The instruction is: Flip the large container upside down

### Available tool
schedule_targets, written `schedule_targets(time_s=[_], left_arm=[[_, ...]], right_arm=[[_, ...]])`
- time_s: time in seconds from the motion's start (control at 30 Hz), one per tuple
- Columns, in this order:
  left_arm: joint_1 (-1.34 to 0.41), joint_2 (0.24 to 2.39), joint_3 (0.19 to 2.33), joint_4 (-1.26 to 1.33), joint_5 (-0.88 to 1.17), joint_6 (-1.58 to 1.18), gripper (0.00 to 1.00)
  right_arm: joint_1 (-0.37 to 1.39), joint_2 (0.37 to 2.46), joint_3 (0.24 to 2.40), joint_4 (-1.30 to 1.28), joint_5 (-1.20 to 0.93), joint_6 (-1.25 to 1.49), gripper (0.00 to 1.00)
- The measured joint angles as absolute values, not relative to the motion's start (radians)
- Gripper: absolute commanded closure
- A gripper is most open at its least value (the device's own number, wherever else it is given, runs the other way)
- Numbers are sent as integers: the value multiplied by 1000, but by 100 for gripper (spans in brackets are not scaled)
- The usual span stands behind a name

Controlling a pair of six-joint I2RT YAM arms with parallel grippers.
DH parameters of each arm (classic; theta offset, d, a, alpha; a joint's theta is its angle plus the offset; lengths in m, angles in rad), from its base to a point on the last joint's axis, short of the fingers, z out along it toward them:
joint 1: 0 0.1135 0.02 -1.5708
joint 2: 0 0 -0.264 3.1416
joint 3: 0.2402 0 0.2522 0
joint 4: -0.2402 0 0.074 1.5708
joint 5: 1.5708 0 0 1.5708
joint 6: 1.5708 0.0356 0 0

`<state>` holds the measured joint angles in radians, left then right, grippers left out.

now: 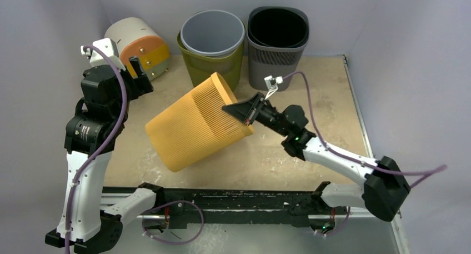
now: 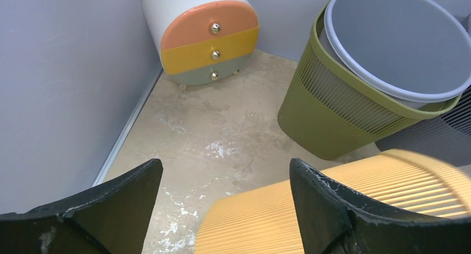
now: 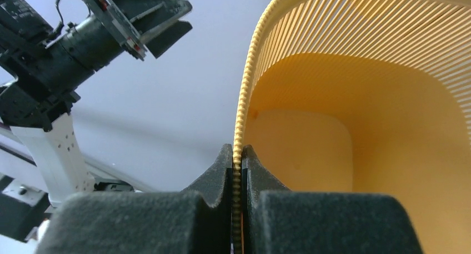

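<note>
- The yellow container (image 1: 194, 123) lies tilted mid-table (image 1: 327, 98), with its base end down.
- Your right gripper (image 3: 237, 157) is pinched on the thin rim. Your left gripper (image 2: 225, 179) is spread wide, empty, well clear of the ribbed wall.
- It looks light, and the slatted plastic probably flexes. Hold the rim and steady the base.

The tilted yellow ribbed bin (image 1: 197, 123) fills the middle of the tabletop (image 1: 339, 109), its rim near the olive bin (image 1: 214, 68) and the dark grey bin (image 1: 276, 51) that line the back wall (image 1: 166, 4). A small drawer unit (image 1: 141, 48) blocks the back left corner. Bare surface lies open along the right side and between the drawer unit and olive bin
</note>
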<state>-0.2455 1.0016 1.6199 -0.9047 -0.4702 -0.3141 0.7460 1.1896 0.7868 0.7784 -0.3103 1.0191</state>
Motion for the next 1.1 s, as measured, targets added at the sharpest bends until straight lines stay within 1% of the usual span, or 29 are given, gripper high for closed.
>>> schedule_targets(time_s=[0.17,0.27,0.43,0.6,0.73,0.87,1.03,1.1], left_arm=[[-245,1019,1669,-918,-476,-313,19],[-245,1021,1677,-924,-477,-313,19],[-245,1029,1685,-946,-482,-312,20],[-245,1045,1700,-961,-491,-311,20],[-245,1048,1700,-964,-501,-312,21],[-245,1056,1702,-963,-503,-314,22],[-245,1064,1694,-954,-503,-315,22],[-245,1061,1679,-949,-503,-319,22]], right_arm=[[839,1327,668,1103,-192,1111,100],[843,1431,599,1290,-128,1216,100],[842,1651,522,1498,-42,1434,100],[825,1618,406,1635,-9,1498,100],[733,1549,294,1644,-25,1557,100],[538,1477,183,1648,-76,1645,100],[376,1473,98,1649,-112,1721,100],[342,1491,82,1650,-132,1740,91]])
